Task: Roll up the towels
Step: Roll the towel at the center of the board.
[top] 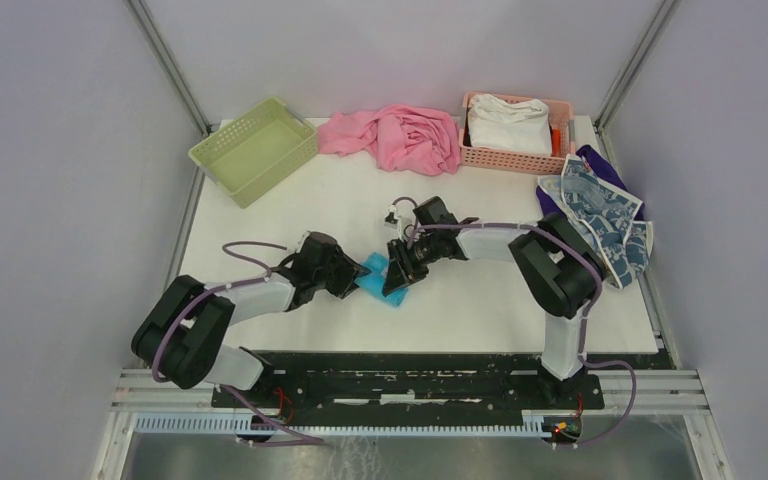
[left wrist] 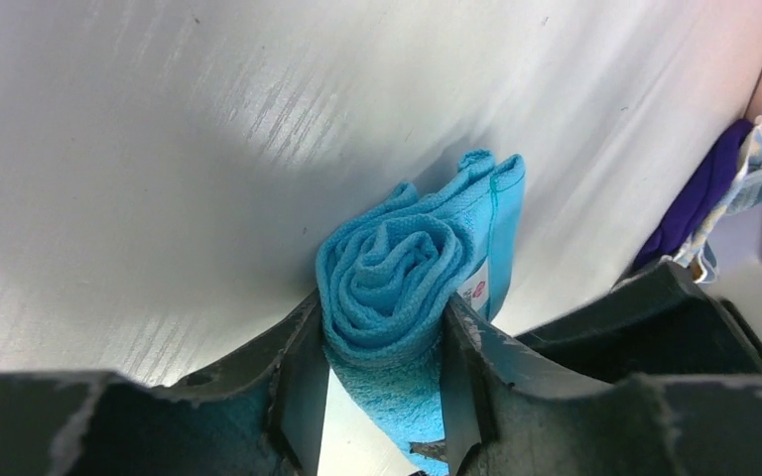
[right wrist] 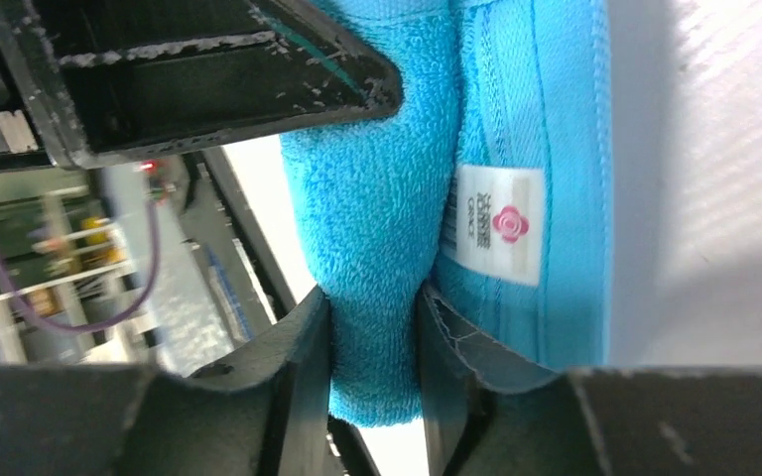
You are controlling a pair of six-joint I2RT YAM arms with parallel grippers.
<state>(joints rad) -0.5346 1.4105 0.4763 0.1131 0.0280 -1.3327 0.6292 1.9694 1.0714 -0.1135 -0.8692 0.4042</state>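
Left gripper (left wrist: 380,315) hugs the blue towel (left wrist: 397,268) end-on, jaws half closed against its rolled sides. Right gripper (right wrist: 374,297) pinches the far end (label (right wrist: 496,223) just beside). Roll's axis runs gripper to gripper.

The top camera looks steeply down over the whole table (top: 340,200) — both wrist cameras press close, sharing the blue towel (left wrist: 397,288) at its centre.

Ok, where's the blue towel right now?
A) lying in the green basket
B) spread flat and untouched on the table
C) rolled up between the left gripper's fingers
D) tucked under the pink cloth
C: the left wrist view shows the blue towel wound into a spiral, with the left gripper closed against both sides of it.
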